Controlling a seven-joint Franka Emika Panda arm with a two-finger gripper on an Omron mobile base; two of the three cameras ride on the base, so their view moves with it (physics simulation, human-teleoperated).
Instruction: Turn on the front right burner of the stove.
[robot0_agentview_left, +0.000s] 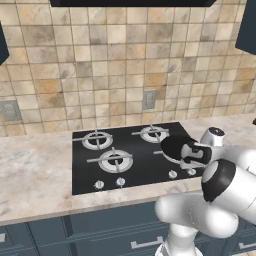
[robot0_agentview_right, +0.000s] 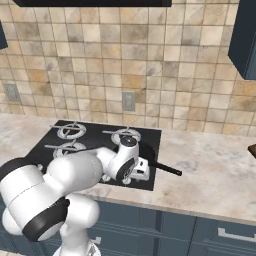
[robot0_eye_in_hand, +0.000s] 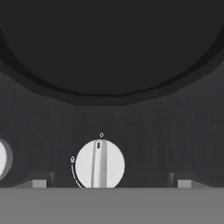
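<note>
The stove (robot0_agentview_left: 135, 150) is a glossy black cooktop set in the counter, also seen in the right base view (robot0_agentview_right: 95, 136). A dark round disc covers the front right burner (robot0_agentview_left: 172, 146), and the same disc looms large in the hand view (robot0_eye_in_hand: 109, 48). My gripper (robot0_eye_in_hand: 111, 183) hovers low over the stove's front right edge (robot0_agentview_left: 193, 166), open. Its fingertips (robot0_eye_in_hand: 39, 183) stand wide on either side of a round silver knob (robot0_eye_in_hand: 99, 164) without touching it. The knob's pointer aims straight at the small mark above it.
A second knob (robot0_eye_in_hand: 2, 159) peeks in at the left edge of the hand view. Two more knobs (robot0_agentview_left: 109, 183) sit at the front left. A long dark handle (robot0_agentview_right: 167, 168) sticks out to the right over the beige stone counter (robot0_agentview_right: 215, 175). Three bare burners (robot0_agentview_left: 115, 160) are uncovered.
</note>
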